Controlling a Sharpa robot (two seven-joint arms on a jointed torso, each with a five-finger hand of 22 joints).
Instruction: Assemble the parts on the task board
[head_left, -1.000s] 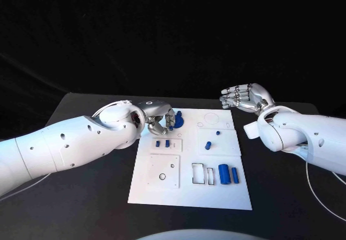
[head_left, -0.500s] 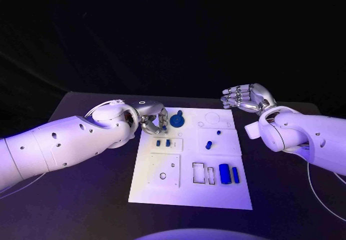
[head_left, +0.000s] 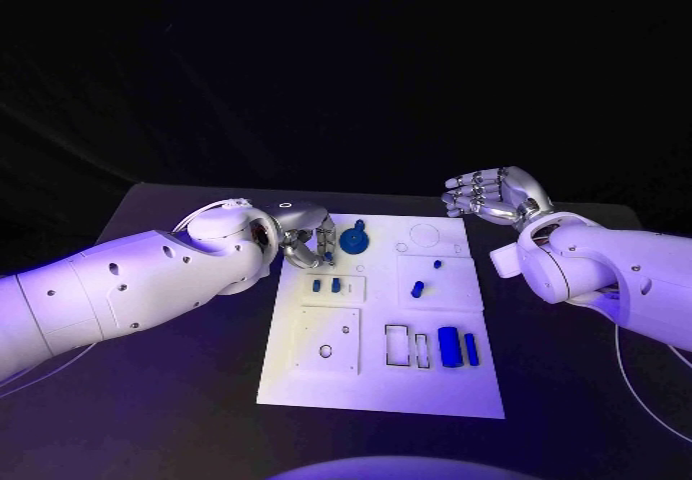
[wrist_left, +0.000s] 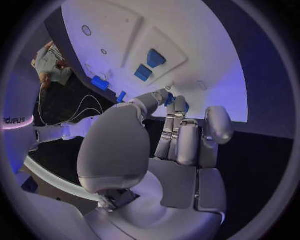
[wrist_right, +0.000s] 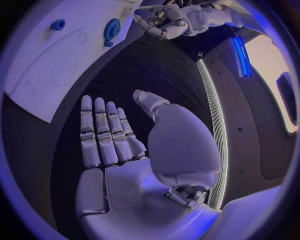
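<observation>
The white task board (head_left: 382, 375) lies in the middle of the black table. A blue round part (head_left: 355, 241) with a raised middle sits at its far left corner (wrist_right: 112, 27). My left hand (head_left: 307, 242) hovers just left of that part, over the board's edge, fingers curled down toward the board and nothing held. Two small blue pieces (head_left: 326, 285) stand in a recess (wrist_left: 149, 65). My right hand (head_left: 490, 196) is raised beyond the board's far right corner, palm flat and fingers apart (wrist_right: 109, 137).
More blue parts lie on the board: two small ones (head_left: 417, 290) mid-right, and a thick cylinder (head_left: 449, 346) with a thin bar (head_left: 470, 348) near the right edge. Empty slots (head_left: 405, 346) and a plate with holes (head_left: 326, 340) lie beside them.
My left hand has drawn back to the left off the blue round part, which now lies uncovered. The right hand has stayed put.
</observation>
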